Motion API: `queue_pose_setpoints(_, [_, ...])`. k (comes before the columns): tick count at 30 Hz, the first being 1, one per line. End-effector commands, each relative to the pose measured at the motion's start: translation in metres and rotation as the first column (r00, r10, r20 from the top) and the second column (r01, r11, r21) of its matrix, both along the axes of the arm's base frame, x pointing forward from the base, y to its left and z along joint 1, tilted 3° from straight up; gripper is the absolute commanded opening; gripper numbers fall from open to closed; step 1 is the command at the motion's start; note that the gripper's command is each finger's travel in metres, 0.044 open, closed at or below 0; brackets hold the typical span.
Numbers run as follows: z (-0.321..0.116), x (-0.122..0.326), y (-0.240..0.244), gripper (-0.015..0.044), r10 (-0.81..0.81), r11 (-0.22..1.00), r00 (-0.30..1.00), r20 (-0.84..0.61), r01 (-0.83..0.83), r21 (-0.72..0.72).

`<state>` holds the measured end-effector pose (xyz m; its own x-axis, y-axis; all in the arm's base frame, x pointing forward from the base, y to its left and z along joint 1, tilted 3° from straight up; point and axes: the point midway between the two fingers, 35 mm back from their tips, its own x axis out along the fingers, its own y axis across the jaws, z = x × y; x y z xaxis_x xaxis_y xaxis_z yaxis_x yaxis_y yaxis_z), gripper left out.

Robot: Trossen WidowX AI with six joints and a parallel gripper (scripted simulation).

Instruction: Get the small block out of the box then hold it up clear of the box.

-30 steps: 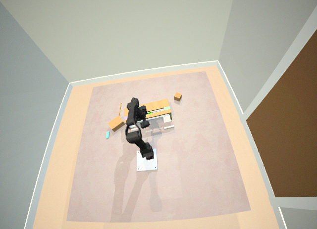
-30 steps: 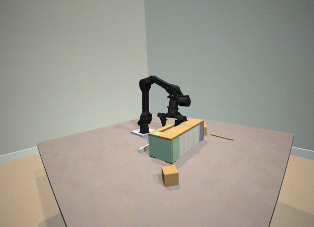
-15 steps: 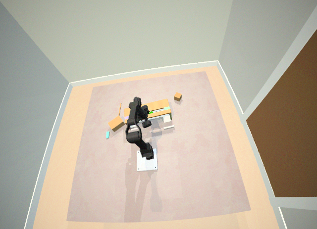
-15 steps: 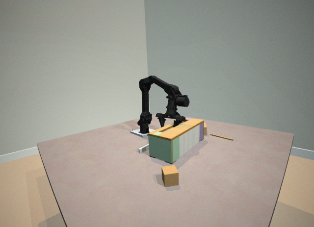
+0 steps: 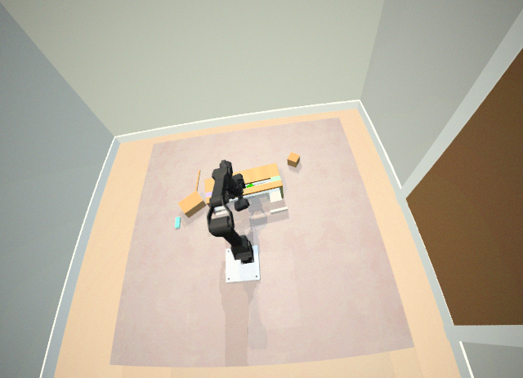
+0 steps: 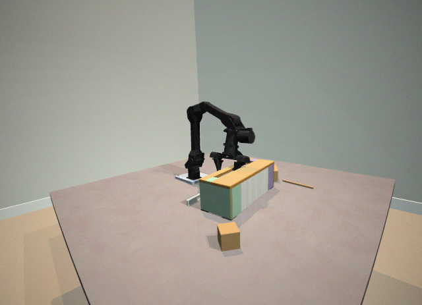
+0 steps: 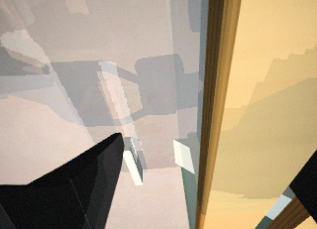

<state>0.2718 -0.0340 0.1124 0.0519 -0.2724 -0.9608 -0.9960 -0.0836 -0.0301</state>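
The box [image 5: 264, 171] [image 6: 254, 173] [image 7: 269, 90] stands on the rug, with a long slot in its orange top, a purple-tinted end and a green-tinted end. A small bright green block [image 5: 250, 185] shows through the slot, just right of the gripper in the top view; it is hidden in the other views. My gripper [image 5: 239, 193] [image 6: 228, 168] [image 7: 186, 132] is open and empty, pointing down at the box. One finger hangs in front of the clear front, the other is over the top at the slot; whether its tip is inside is hidden.
An orange cube [image 5: 292, 159] [image 6: 228, 236] lies beyond the green-tinted end. A larger orange block [image 5: 191, 203] [image 6: 275, 173], a thin stick [image 5: 198, 180] [image 6: 298, 184] and a cyan piece [image 5: 177, 222] lie near the purple-tinted end. A low white bar [image 5: 279, 210] [image 6: 193, 199] [image 7: 133, 165] stands before the box.
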Motion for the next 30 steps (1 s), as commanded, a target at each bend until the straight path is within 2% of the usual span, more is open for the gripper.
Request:
queue_pose_setpoints(1, [0.0,0.0,0.0,0.04,-0.004,1.0,1.0,-0.001,0.004,-0.003])
queue_pose_setpoints(30, [-0.001,0.002,-0.025,0.04,-0.004,1.0,1.0,-0.001,0.004,-0.006])
